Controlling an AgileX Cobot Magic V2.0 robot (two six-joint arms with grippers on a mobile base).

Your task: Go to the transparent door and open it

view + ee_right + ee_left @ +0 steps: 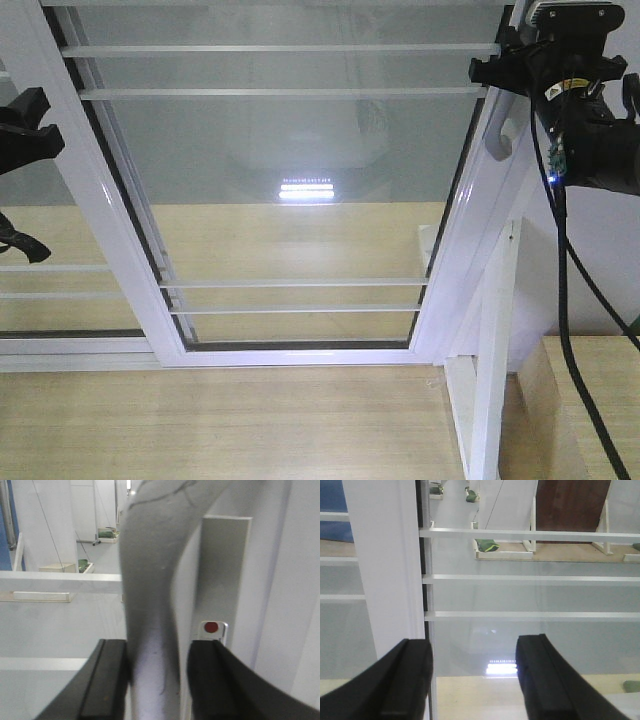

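Observation:
The transparent door (300,150) fills the front view: clear glass in a white frame with thin white rails. Its curved grey bar handle (503,140) is on the right stile. My right gripper (492,72) is at the top of that handle. In the right wrist view the handle (152,605) stands between the fingers of the right gripper (157,680), which is partly open around it; the left finger touches it. My left gripper (25,130) hangs by the door's left stile (80,180). In the left wrist view the left gripper (472,680) is open and empty before the glass.
A second white-framed glass panel (40,290) without a handle overlaps at the left. A white post (495,340) and a wooden ledge (590,400) stand right of the door. A black cable (565,300) hangs from the right arm. A red-dot latch (211,627) sits beside the handle.

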